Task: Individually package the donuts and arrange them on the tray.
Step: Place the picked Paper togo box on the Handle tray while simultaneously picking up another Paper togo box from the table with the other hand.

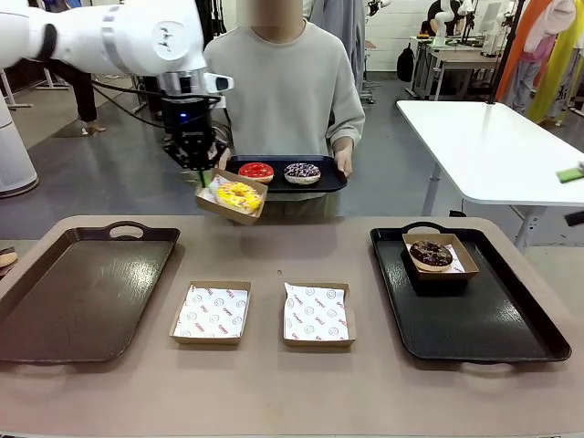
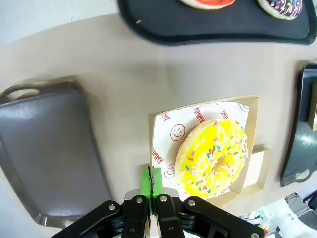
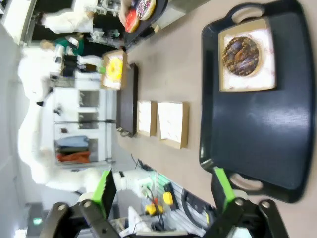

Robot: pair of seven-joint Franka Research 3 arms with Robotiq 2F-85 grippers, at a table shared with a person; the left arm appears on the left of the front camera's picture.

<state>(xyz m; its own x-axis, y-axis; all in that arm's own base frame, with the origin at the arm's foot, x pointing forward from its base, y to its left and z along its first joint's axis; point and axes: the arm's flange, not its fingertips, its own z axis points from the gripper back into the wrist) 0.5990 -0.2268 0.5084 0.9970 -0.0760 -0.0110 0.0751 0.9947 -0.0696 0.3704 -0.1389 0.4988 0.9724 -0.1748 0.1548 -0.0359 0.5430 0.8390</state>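
My left gripper [image 1: 203, 173] hangs above the table's far edge, shut on the rim of a cardboard box [image 1: 222, 206] that holds the yellow donut [image 1: 238, 195]. In the left wrist view its green pads [image 2: 150, 181] pinch the box's edge [image 2: 158, 148] beside the yellow sprinkled donut [image 2: 213, 156]. The person holds a small black tray [image 1: 333, 179] carrying the red donut [image 1: 255, 171] and the sprinkled chocolate donut [image 1: 302, 172]. The dark chocolate donut [image 1: 431, 254] sits boxed on the black tray [image 1: 484, 319] at right. My right gripper [image 3: 163, 193] is open above that tray [image 3: 257, 109].
A brown tray [image 1: 82, 292] lies at the left. Two paper-lined boxes [image 1: 212, 312] [image 1: 316, 315] sit with nothing in them near the table's front middle. A white table [image 1: 493, 146] stands behind at the right.
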